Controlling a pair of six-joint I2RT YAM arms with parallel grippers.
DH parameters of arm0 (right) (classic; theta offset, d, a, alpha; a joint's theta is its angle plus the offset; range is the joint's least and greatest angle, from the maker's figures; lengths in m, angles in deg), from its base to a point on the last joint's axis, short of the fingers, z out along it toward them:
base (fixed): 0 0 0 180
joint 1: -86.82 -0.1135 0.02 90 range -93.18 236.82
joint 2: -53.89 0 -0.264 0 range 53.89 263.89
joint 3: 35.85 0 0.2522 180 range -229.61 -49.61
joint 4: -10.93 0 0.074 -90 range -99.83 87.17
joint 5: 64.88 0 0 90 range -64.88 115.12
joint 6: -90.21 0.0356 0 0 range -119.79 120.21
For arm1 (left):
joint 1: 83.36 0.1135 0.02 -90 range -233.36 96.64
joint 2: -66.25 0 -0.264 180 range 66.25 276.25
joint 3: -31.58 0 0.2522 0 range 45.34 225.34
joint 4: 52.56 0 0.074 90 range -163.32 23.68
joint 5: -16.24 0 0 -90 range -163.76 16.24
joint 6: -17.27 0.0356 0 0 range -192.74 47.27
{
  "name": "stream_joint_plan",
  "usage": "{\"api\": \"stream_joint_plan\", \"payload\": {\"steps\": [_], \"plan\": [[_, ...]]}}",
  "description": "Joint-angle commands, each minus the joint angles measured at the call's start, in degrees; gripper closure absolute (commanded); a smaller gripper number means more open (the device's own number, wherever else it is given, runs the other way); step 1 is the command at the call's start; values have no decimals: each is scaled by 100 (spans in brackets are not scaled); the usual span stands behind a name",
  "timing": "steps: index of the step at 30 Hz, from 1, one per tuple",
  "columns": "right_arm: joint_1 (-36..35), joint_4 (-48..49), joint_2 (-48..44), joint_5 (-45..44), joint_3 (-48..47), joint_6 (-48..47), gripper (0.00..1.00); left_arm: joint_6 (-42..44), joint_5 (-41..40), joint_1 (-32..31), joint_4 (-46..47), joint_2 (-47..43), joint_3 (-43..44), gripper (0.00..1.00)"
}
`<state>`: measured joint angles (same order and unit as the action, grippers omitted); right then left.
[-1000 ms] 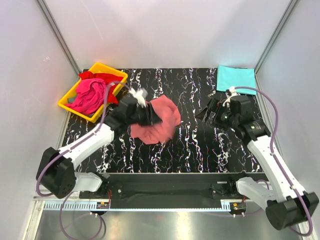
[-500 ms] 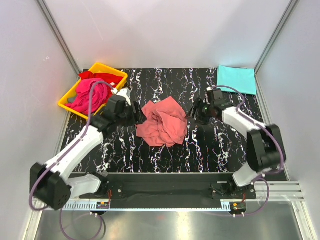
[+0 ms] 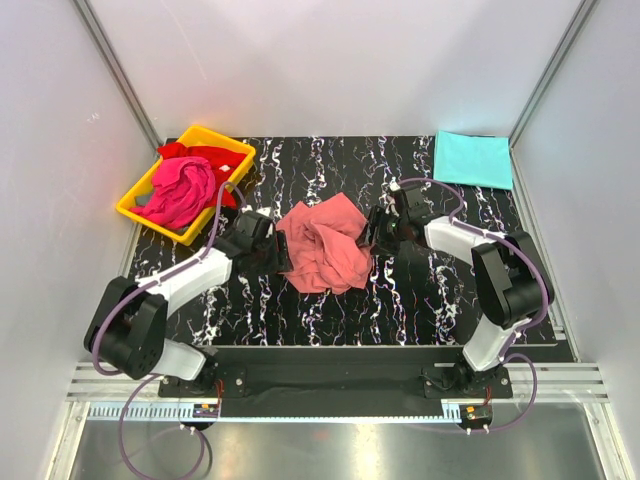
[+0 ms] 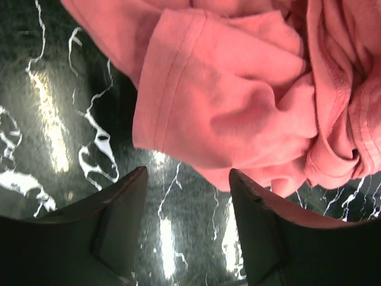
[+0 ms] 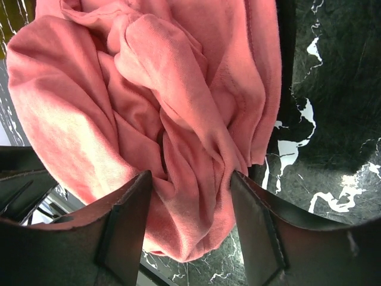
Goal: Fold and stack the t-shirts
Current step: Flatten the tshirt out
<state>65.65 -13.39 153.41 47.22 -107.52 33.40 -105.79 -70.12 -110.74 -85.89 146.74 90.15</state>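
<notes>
The salmon-pink t-shirt (image 3: 325, 245) lies crumpled in a heap at the table's middle. My left gripper (image 3: 285, 256) sits low at its left edge. In the left wrist view that gripper (image 4: 187, 179) is open, with only tabletop between its fingers and a sleeve hem (image 4: 172, 89) just ahead of the tips. My right gripper (image 3: 372, 234) is at the heap's right edge, open, and in its wrist view (image 5: 190, 179) a bunched fold of the pink cloth (image 5: 119, 89) fills the gap. The turquoise t-shirt (image 3: 472, 158) lies folded flat at the back right. The magenta t-shirt (image 3: 180, 192) and red t-shirt (image 3: 213, 156) are heaped in the tray.
A yellow plastic tray (image 3: 222, 136) stands at the back left corner of the black marbled table (image 3: 420, 300). White walls close in the left, back and right sides. Both arms reach inward from the near edge, one on either side of the pink heap.
My left gripper let go of the pink shirt, which dropped into a heap, and drew back to its left edge. My right arm swung left from the open table to the heap.
</notes>
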Motion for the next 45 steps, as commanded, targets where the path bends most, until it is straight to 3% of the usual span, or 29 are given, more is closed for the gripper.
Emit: {"api": "stream_joint_plan", "payload": {"steps": [1,5,6,10,13,18,19,20,23,25,31,36,45], "plan": [[7,204,-276,39,-1,-172,37,-34,-125,-5,753,10,-53,41],[8,309,-232,145,34,-129,47,-8,-65,-5,762,81,-61,57],[7,336,-241,145,60,-111,54,-16,-82,-5,745,72,-70,72],[7,231,-293,-47,-26,-146,81,1,-153,-5,622,-85,17,100],[7,-356,-434,-433,-447,-383,100,132,-633,-13,113,-270,455,100],[7,-1526,-1215,-848,-1108,-691,100,431,-1295,-5,-758,-832,1072,98],[7,-1571,-1338,-909,-1117,-630,100,545,-1252,-5,-776,-894,1056,86],[7,-1615,-1513,-875,-1039,-516,100,563,-1182,4,-776,-955,1012,66],[7,-1650,-1708,-734,-626,-419,100,696,-165,13,-51,-1052,468,52],[7,-1545,-1796,-682,-223,-375,100,486,520,13,330,-1018,47,50],[-1,-1342,-1849,-778,148,-410,100,107,1349,4,1745,-508,-640,50],[7,-1316,-1858,-840,219,-471,100,36,1587,-22,2747,-350,-1053,50],[-1,-1193,-1858,-699,298,-401,100,177,1561,-75,3275,511,-1195,49]]}}
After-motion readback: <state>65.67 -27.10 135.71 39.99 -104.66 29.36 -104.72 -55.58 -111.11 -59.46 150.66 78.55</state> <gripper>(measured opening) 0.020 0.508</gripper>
